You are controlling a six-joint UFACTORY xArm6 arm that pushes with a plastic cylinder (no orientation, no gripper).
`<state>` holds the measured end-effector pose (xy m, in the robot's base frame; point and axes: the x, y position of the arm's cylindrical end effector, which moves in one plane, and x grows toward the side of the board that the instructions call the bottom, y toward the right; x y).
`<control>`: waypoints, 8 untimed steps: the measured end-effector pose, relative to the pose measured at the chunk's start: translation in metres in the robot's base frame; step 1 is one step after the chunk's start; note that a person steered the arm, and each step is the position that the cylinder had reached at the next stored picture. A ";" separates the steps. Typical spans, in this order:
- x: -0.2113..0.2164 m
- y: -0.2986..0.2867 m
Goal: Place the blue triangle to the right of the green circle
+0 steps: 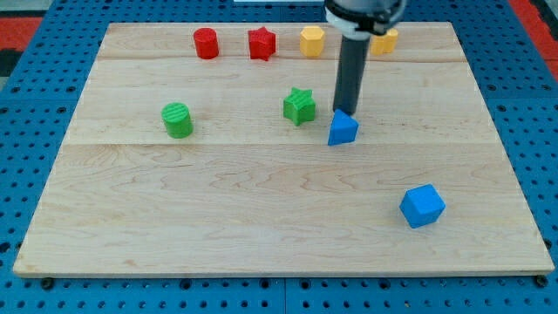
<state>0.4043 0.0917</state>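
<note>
The blue triangle (343,129) lies on the wooden board, right of centre. My tip (347,112) rests at the triangle's top edge, touching or almost touching it. The green circle (177,119) stands far to the view's left of the triangle, at about the same height in the view. The green star (299,105) lies between them, just left of my rod.
A red circle (206,43), a red star (261,43) and a yellow hexagon (312,40) line the board's top edge. Another yellow block (385,39) is partly hidden behind the arm. A blue cube (422,206) sits at the lower right. The board (261,227) lies on blue pegboard.
</note>
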 end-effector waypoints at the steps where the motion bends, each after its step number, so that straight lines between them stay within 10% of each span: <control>1: 0.043 0.020; 8: -0.028 -0.211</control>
